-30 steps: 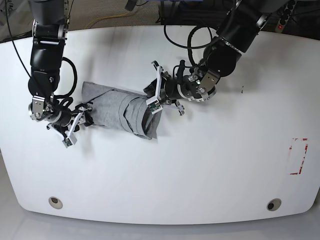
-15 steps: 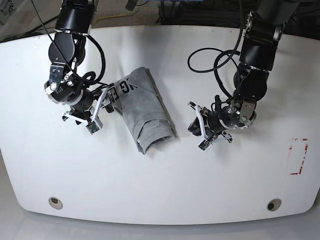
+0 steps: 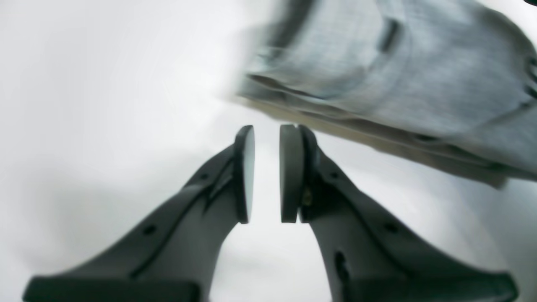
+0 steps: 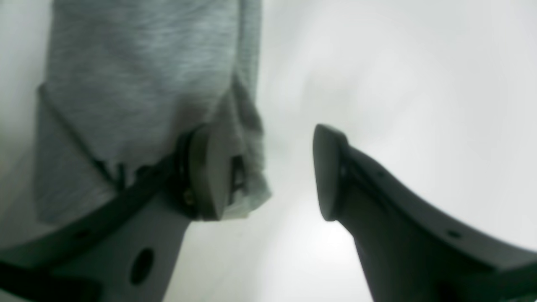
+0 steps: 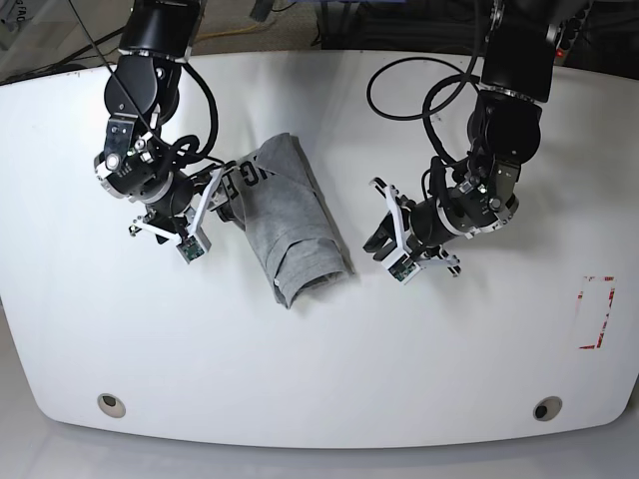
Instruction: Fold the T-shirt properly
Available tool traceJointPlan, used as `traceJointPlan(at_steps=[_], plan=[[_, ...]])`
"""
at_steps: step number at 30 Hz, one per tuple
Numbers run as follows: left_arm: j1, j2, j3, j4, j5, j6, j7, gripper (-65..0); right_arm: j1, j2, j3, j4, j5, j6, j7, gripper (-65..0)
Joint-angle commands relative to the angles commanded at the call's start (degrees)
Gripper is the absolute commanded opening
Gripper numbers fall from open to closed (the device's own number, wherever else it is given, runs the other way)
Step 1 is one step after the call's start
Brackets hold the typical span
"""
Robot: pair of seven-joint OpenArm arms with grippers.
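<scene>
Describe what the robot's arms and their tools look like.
Both arms are mostly black, with silvery-white speckled parts and black cables looping beside them. The left tool has dark, slim fingers, narrowing to blunt tips, with round dark spots along them. The right tool has dark grey fingers with rounded tips; they look wider up close, and a round black spot shows on one.

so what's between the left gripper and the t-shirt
Just bare white table: in the base view, a strip of it separates the left gripper from the near edge of the t-shirt, with nothing lying on it
</scene>
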Motion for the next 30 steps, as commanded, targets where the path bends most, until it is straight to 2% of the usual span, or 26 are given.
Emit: traceJointPlan(at_steps=[7, 11, 18, 26, 30], plan=[[3.16, 0.0, -0.35, 0.09, 0.0, 0.0, 0.0, -56.5, -6.15, -0.26, -6.77, 0.09, 0.53, 0.0, 0.09, -35.2], [3.34, -0.44, -0.44, 0.09, -0.09, 0.0, 0.0, -56.5, -8.53, -0.35, -10.46, 3.25, 0.53, 0.0, 0.09, -35.2], [3.78, -0.53, -0.44, 0.09, -0.09, 0.0, 0.0, -56.7, -10.81, -1.32, -13.89, 7.12, 0.35, 0.0, 0.09, -35.2], [4.04, -0.18, 0.0, 1.76, -0.09, 0.0, 0.0, -56.7, -10.73, -2.2, -13.63, 7.21, 0.44, 0.0, 0.09, -35.2], [4.92, 1.14, 0.7, 3.78, -0.09, 0.0, 0.0, -56.5, -8.79, -2.29, -7.56, 7.21, 0.62, 0.0, 0.09, -35.2]])
